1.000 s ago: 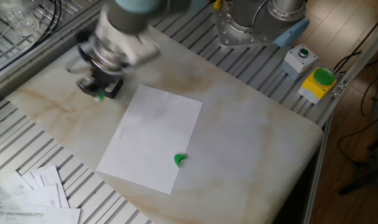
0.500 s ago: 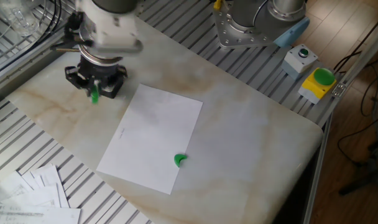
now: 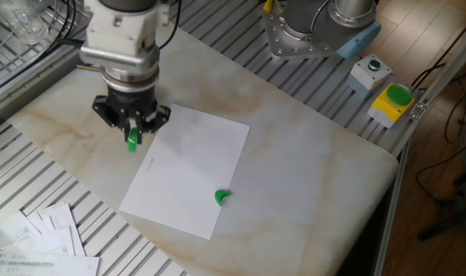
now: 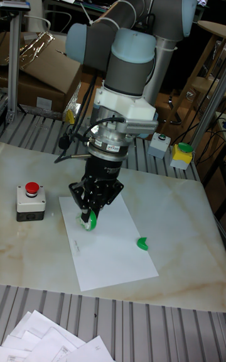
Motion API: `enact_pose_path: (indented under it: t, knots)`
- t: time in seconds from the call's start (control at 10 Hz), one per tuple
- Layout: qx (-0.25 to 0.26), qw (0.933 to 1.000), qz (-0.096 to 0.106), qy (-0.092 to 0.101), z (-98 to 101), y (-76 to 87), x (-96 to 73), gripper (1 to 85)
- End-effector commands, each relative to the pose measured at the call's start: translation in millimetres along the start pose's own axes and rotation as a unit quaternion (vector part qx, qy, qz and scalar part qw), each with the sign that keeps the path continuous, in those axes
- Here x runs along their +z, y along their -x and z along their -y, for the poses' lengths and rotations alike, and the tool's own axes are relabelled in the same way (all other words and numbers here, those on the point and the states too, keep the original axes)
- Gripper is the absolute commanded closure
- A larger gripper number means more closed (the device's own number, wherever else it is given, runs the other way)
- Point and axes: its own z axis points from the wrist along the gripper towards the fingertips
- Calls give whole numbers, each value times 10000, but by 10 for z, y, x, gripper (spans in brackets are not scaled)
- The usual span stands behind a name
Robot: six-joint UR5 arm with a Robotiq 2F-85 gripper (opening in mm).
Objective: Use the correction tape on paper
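The small rounded correction tape with its green wheel [image 4: 88,219] hangs roughly upright, long axis near vertical and lower end towards the large blank white paper sheet [image 3: 195,176], at that sheet's far-left edge. The black two-finger gripper [image 4: 90,214] is clamped on it, pointing straight down from the grey arm. A tiny solid green crescent [image 3: 222,197] lies on the paper nearer the right. The marbled table [image 3: 310,176] is smooth.

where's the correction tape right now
The correction tape is clamped in the gripper at the paper's left edge in the fixed view, well away from the green crescent.
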Motion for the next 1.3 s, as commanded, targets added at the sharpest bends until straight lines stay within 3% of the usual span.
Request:
enact_pose_path:
  t: [0.0,0.1,0.2,0.4,0.7,1.0,1.2]
  knots:
    - [323,9988,321,185,-40,245,129,840]
    - [270,9992,271,76,38,202,185,840]
    - [292,9991,295,89,54,193,266,840]
    - [463,9980,371,237,17,169,362,840]
    - [523,9976,327,305,-20,53,480,840]
    - [570,9981,101,189,26,-145,603,840]
    - [675,9973,92,260,-19,-177,708,840]
